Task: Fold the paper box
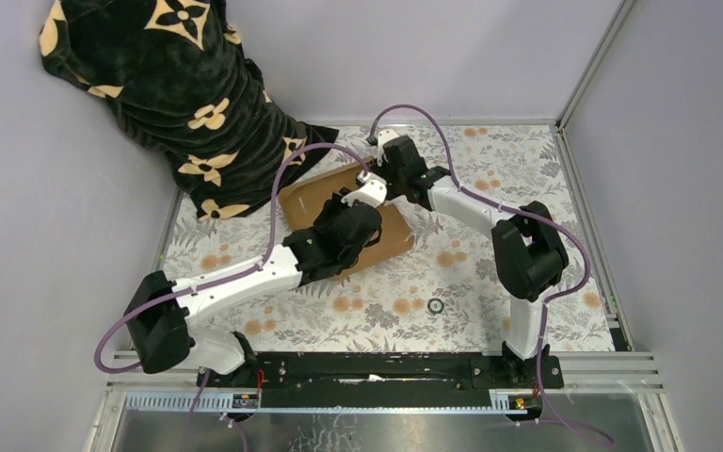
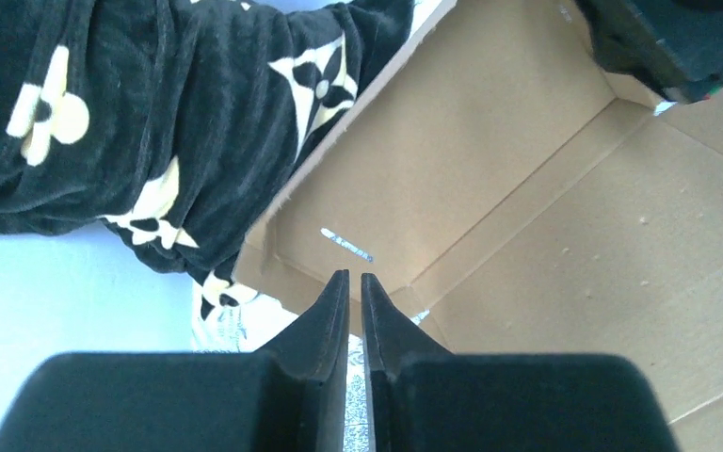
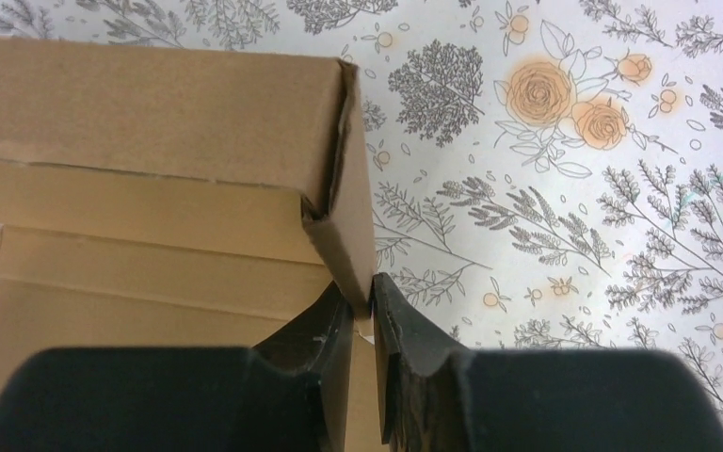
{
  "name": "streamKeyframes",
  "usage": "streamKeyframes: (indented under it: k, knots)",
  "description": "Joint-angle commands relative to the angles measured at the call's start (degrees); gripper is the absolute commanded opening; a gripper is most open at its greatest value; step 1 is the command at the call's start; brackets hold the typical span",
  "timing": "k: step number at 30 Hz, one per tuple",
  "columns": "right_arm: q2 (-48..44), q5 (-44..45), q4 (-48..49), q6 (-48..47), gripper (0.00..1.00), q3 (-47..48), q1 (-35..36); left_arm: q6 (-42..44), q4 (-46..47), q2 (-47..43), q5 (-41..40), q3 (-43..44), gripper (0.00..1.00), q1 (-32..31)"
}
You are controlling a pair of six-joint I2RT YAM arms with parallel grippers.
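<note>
The paper box (image 1: 393, 237) is brown corrugated cardboard lying in the middle of the floral tablecloth, with both arms over it. In the left wrist view the paper box (image 2: 527, 188) shows its inside, with one side wall raised and crease lines. My left gripper (image 2: 350, 276) hovers over the middle of the box, its jaws together with nothing between them. My right gripper (image 3: 369, 299) is shut on the corner edge of a raised flap of the paper box (image 3: 151, 122). In the top view the left gripper (image 1: 344, 201) and right gripper (image 1: 365, 185) are close together over the box.
A black plush cloth with beige flower shapes (image 1: 179, 94) lies at the back left, touching the box's far edge, and fills the left of the left wrist view (image 2: 104, 113). A small black ring (image 1: 436, 306) lies on the tablecloth in front. A metal rail (image 1: 586, 198) borders the right side.
</note>
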Motion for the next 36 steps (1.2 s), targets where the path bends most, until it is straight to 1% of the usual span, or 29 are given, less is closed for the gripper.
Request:
streamKeyframes:
  k: [1,4,6,12,14,16,18,20,21,22,23,25,28,36]
  knots:
    - [1.4,-3.8,-19.6,-2.3,0.2,8.2,-0.5,-6.6,-4.4,-1.0,3.0,3.0,0.14,3.0]
    - [1.9,-6.5,-27.0,-3.5,0.2,10.3,-0.7,-8.0,-6.4,-0.5,5.3,4.7,0.15,4.3]
    - [1.6,-8.7,-30.6,-4.4,0.2,10.4,-0.6,-10.5,-7.5,0.1,6.5,5.7,0.15,5.0]
    - [-0.6,-15.0,-38.1,-5.6,0.19,7.2,-0.4,-13.4,-9.0,1.2,8.8,7.8,0.15,6.1]
    - [-0.6,-15.3,-40.8,-6.2,0.2,7.0,0.3,-14.6,-9.1,1.4,10.3,8.5,0.15,6.3]
    - [-0.1,-13.7,-43.9,-7.0,0.21,7.3,1.3,-15.6,-8.9,2.1,11.5,8.7,0.15,6.4]
    - [0.3,-11.9,-45.0,-7.5,0.22,7.4,2.2,-16.3,-8.4,3.1,12.2,8.6,0.15,6.4]
    - [0.6,-8.7,-44.5,-7.6,0.24,7.3,2.9,-16.9,-8.0,4.2,12.4,8.3,0.14,6.4]
    - [0.6,-7.9,-43.7,-7.8,0.26,7.0,3.2,-17.2,-7.7,4.7,12.6,8.1,0.14,6.4]
    - [0.6,-6.2,-42.6,-7.7,0.31,6.6,3.5,-17.5,-7.2,5.0,13.1,7.7,0.14,6.4]
    - [0.6,-4.3,-41.4,-7.6,0.33,6.2,3.7,-17.9,-6.7,5.2,13.5,7.2,0.14,6.4]
    - [0.7,-2.7,-39.3,-7.9,0.33,5.4,4.1,-18.4,-5.4,5.4,14.2,6.1,0.14,6.5]
    - [1.8,2.3,-36.6,-7.5,0.37,5.3,4.3,-18.8,-3.9,5.7,14.9,4.6,0.14,6.7]
    - [5.1,9.3,-32.1,-5.4,0.4,9.1,4.3,-18.9,-1.6,5.8,17.2,1.9,0.14,8.1]
